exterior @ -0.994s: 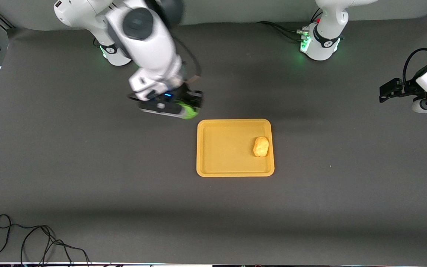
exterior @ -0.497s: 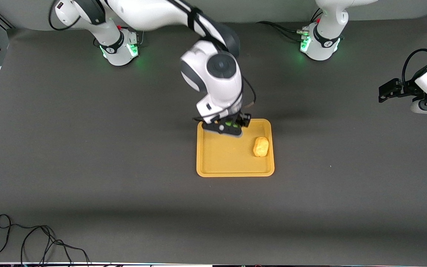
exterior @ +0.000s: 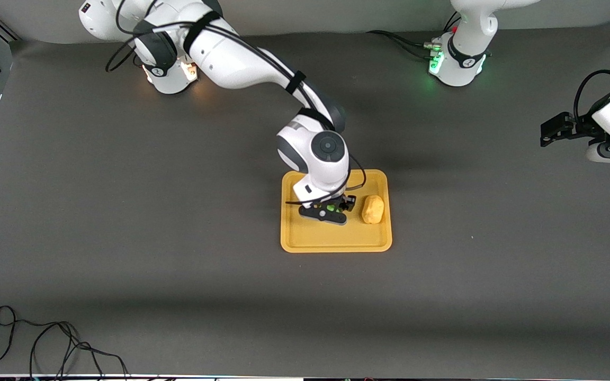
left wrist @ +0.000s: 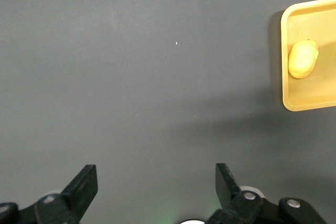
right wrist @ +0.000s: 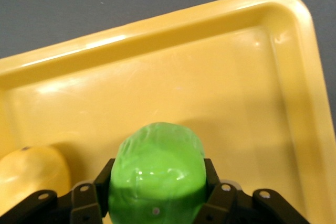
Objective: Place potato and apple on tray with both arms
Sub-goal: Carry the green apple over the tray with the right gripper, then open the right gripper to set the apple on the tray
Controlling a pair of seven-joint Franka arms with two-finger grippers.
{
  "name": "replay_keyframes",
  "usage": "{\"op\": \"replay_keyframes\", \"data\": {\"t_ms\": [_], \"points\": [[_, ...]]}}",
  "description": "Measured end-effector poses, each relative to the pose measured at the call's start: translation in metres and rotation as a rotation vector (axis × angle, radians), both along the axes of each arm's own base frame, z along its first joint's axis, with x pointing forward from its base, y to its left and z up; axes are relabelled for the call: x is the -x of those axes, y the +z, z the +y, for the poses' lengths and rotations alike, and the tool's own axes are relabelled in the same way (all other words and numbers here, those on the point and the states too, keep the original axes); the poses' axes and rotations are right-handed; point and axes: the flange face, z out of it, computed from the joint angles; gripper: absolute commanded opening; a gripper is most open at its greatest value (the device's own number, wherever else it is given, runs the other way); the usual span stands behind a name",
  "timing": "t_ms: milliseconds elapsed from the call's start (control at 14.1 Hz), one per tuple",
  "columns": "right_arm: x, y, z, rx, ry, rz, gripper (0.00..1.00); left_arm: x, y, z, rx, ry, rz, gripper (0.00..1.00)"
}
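My right end effector [exterior: 330, 211] is clamped on the apple [right wrist: 156, 174], low over the tray [exterior: 305, 241] — the placing step. The potato [exterior: 373, 209] already lies in the tray, just beside the apple, toward the left arm's end. My left end effector [left wrist: 155, 190] waits with fingers apart over bare surface [exterior: 178, 296], well apart from the tray. Next move, as I judge it: lower onto the tray floor, part the fingers — without nudging the potato — then lift straight up.
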Motion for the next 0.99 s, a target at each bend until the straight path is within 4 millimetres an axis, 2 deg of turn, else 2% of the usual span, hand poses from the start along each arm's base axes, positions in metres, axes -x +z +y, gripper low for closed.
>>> {"op": "replay_keyframes", "data": {"t_ms": [213, 284, 355, 426, 639, 781, 852, 994], "points": [[0.0, -0.013, 0.0, 0.004, 0.005, -0.006, 0.48, 0.0, 0.0, -0.002, 0.0, -0.003, 0.001, 1.0], [0.0, -0.014, 0.0, 0.003, 0.005, -0.008, 0.52, 0.0, 0.0, -0.002, 0.0, -0.003, 0.002, 1.0], [0.0, -0.013, 0.0, -0.001, 0.006, -0.011, 0.92, 0.0, 0.0, -0.002, 0.0, -0.003, 0.002, 1.0], [-0.001, -0.013, 0.001, -0.004, 0.006, -0.014, 1.0, 0.0, 0.0, -0.002, 0.0, -0.003, 0.002, 1.0], [-0.002, -0.008, 0.003, -0.012, 0.007, -0.022, 1.0, 0.0, 0.0, -0.002, 0.0, -0.003, 0.003, 1.0], [-0.005, 0.017, 0.007, -0.026, 0.006, -0.034, 1.0, 0.0, 0.0, -0.002, 0.0, -0.003, 0.004, 1.0], [-0.005, 0.041, 0.006, -0.017, 0.003, -0.025, 1.0, 0.0, -0.001, -0.002, 0.0, -0.003, 0.005, 1.0], [-0.005, 0.111, -0.001, -0.005, -0.01, -0.01, 1.0, 0.0, 0.0, -0.002, 0.0, -0.003, 0.006, 1.0]]}}
